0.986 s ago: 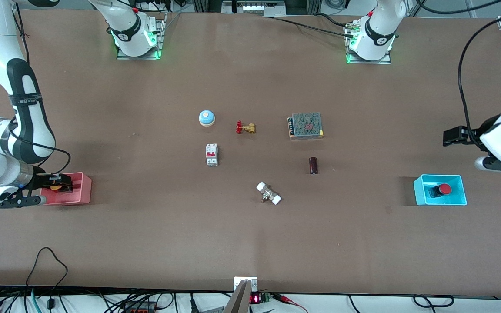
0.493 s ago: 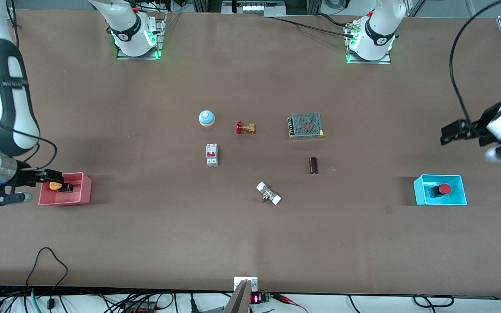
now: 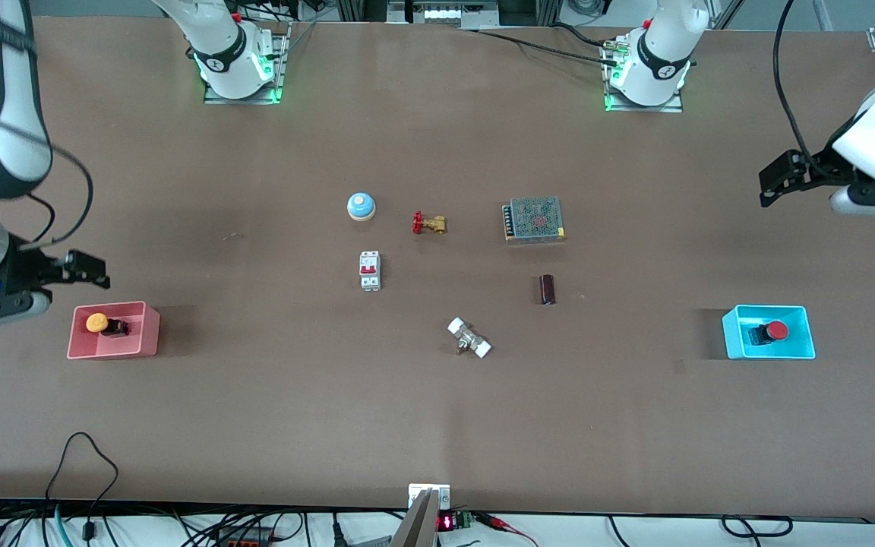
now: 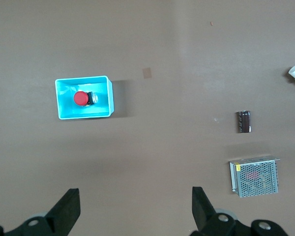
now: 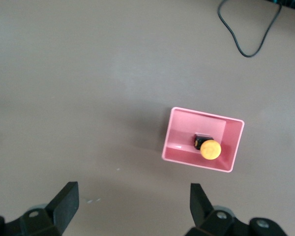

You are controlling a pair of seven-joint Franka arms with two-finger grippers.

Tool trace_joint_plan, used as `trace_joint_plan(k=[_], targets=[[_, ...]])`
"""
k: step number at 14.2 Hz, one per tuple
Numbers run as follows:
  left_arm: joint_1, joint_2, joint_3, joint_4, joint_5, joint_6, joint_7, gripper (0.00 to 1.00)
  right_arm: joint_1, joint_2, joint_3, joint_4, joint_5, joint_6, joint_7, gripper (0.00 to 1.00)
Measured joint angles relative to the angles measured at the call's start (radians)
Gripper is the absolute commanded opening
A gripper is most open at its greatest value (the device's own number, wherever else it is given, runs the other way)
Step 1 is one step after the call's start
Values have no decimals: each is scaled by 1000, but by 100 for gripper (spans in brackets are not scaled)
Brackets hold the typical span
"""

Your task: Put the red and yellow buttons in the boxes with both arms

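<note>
The yellow button (image 3: 97, 323) lies in the pink-red box (image 3: 147, 334) at the right arm's end of the table; both also show in the right wrist view, button (image 5: 211, 149) in box (image 5: 177, 137). The red button (image 3: 776, 330) lies in the cyan box (image 3: 734, 334) at the left arm's end; the left wrist view shows the button (image 4: 80, 98) in the box (image 4: 101, 88). My right gripper (image 3: 90, 267) is open and empty, raised beside the pink-red box. My left gripper (image 3: 775, 176) is open and empty, high above the table near the cyan box.
In the middle of the table are a pale blue dome bell (image 3: 361, 206), a brass valve with red handle (image 3: 429, 223), a grey mesh unit (image 3: 534, 219), a white breaker (image 3: 370, 270), a dark cylinder (image 3: 548, 289) and a white-ended fitting (image 3: 469, 337).
My right gripper let go of the yellow button in the pink-red box and rose away from it. My left gripper also rose higher, away from the cyan box.
</note>
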Motion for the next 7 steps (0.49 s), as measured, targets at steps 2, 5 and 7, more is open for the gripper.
trace_joint_plan(k=[2, 5, 7], targets=[[2, 14, 5, 0, 0, 1, 0, 100, 34, -58, 0, -19, -2, -35, 26, 100], [3, 15, 7, 2, 0, 1, 0, 100, 77, -143, 1, -70, -19, -73, 103, 100], [2, 15, 6, 2, 0, 1, 0, 100, 102, -175, 5, -83, -53, -88, 108, 100]])
